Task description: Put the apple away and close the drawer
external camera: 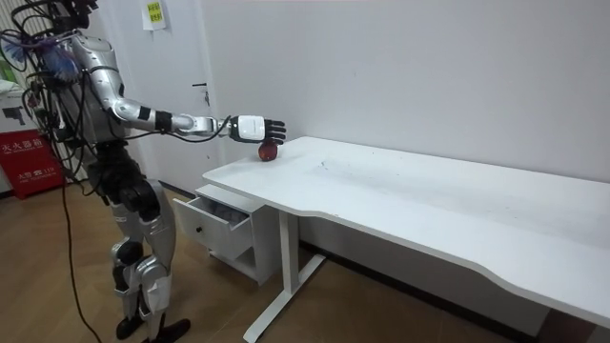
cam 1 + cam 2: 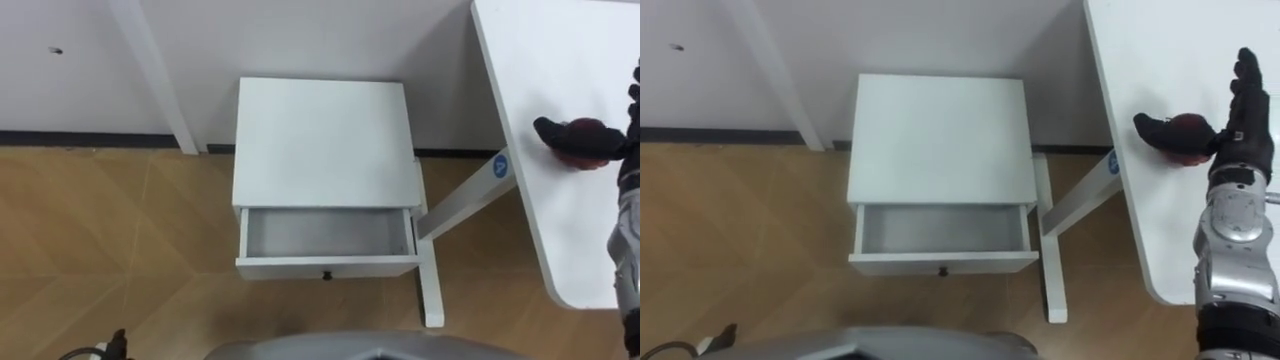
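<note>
Right eye view. Item: apple (image 2: pixel 1185 138), dark red, on white table (image 2: pixel 1160 60), beside right hand's (image 2: pixel 1240 120) palm, spread thumb across it, fingers straight; not clasped. Likely firm, smooth, light, apt to roll; grasp around widest girth. Open drawer (image 2: pixel 940 232) well left of hand.

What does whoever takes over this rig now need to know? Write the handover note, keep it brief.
Right hand: open, laid against the apple, fingers straight, thumb across it; no grip yet.
Left hand: low at the robot's left side, idle.
Apple: resting on the white desk, near its edge.
Drawer: pulled open, nothing in it, in the white cabinet beside the desk.
Done: the reach to the apple.
Left: grasp it, put it in the drawer, push the drawer shut.
</note>
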Motion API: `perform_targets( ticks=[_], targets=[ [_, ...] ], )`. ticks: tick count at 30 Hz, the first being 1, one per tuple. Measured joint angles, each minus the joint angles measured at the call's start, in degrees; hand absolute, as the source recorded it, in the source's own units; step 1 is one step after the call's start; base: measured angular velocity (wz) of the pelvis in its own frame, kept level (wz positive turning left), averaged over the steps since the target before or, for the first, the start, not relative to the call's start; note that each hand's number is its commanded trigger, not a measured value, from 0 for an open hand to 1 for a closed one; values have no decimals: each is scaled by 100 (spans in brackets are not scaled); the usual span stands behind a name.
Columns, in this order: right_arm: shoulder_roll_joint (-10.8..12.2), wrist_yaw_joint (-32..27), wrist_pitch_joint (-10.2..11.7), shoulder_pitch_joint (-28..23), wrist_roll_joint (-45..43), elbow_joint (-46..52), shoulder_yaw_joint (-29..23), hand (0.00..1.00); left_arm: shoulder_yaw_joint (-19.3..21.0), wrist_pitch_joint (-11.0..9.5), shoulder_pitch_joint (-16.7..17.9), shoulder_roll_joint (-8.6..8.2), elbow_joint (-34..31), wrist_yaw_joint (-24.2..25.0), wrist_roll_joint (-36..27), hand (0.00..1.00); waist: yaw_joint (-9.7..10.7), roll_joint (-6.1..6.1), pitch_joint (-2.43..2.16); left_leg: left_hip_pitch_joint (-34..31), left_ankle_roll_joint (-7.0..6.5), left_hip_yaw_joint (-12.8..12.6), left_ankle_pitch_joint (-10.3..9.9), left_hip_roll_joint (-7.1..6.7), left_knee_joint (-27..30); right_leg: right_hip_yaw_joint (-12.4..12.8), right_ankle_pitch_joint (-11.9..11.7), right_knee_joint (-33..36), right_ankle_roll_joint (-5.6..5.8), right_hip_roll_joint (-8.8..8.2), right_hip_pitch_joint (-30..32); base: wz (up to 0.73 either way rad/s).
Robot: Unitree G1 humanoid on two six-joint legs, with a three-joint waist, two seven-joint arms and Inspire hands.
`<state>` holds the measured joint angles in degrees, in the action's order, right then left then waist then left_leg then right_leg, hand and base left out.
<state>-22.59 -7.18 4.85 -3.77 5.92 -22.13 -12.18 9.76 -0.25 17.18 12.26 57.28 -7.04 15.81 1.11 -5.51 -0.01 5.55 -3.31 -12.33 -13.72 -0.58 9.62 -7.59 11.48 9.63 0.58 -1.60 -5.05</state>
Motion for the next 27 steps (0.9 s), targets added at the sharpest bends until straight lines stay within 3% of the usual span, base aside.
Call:
perform_targets(
  ticks=[8,9,10,11,12,13,27],
  targets=[
    [0,30,57,-36,-194,-111,211,0,-2,-7,14,4,33,-8,-1,0,-25,23,5,1,0,13,0,-4,9,-37,0,2,0,-9,-10,0],
    [0,28,102,-35,-199,-172,211,8,-4,-7,30,8,33,-17,-1,0,-25,23,3,2,0,17,0,-4,10,-39,0,2,0,-9,-14,0],
    [0,27,114,-36,-199,-192,211,38,-8,-8,37,9,33,-20,-2,0,-27,23,4,3,0,19,0,-4,11,-39,0,2,0,-9,-16,0],
    [0,28,138,-36,-199,-225,215,57,-36,-9,47,9,33,-22,-5,0,-30,25,5,3,0,21,0,-4,13,-40,0,2,0,-9,-17,0],
    [0,29,142,-36,-202,-257,220,96,-73,-14,49,9,35,-23,-5,0,-34,45,18,2,0,22,0,-4,14,-40,0,2,0,-9,-17,0],
    [0,30,148,-36,-206,-289,224,100,-91,-16,47,9,36,-23,-4,0,-40,51,22,2,0,22,0,-4,15,-40,0,3,0,-9,-17,0],
    [-13,-17,278,-25,-419,-644,254,100,-172,-93,30,12,94,-16,-23,0,-129,94,9,-17,1,49,1,-7,22,-36,0,2,0,-10,-11,0]
  ],
)
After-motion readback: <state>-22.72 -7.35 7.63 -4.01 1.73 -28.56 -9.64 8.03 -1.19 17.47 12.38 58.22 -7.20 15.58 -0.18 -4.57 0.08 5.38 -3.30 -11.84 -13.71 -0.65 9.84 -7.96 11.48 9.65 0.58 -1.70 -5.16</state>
